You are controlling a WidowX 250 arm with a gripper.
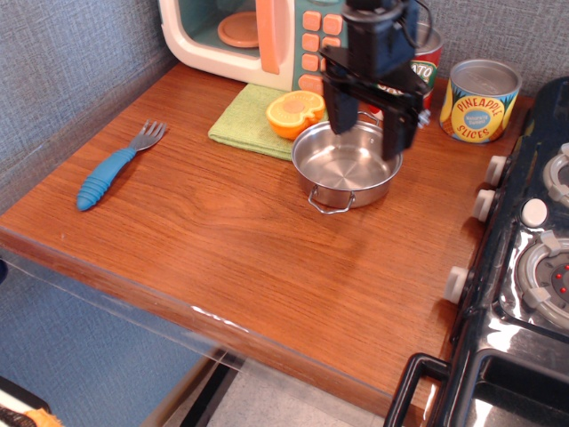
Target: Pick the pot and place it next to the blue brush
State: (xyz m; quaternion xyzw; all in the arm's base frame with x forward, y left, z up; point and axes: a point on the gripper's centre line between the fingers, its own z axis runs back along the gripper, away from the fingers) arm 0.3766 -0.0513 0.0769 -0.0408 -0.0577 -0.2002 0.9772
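1. The gripper (369,124) hangs over the far half of the pot (347,165) with its jaws spread wide, close to the width of the pot itself.
2. One black finger (340,108) comes down at the pot's far-left rim; the other reaches lower, near the right rim. Whether either tip touches the steel cannot be told from this view.
3. Nothing is held between the fingers: they are released, with only the pot's open bowl below them.
4. The pot sits flat on the wooden counter (249,249), upright, one wire loop handle pointing toward the front edge.
5. Just behind the pot on its left lies the orange half (296,113), resting on the green cloth (244,123).
6. Behind the pot, the tomato sauce can (425,62) is mostly hidden by the arm; the pineapple slices can (480,100) stands behind the pot on its right.
7. The blue brush (114,169) lies well apart from the pot, far to its left, tines pointing toward the back wall.
8. The toy microwave (249,36) stands behind the cloth, farther back than the pot.
9. The black stove (533,258) is to the pot's right.
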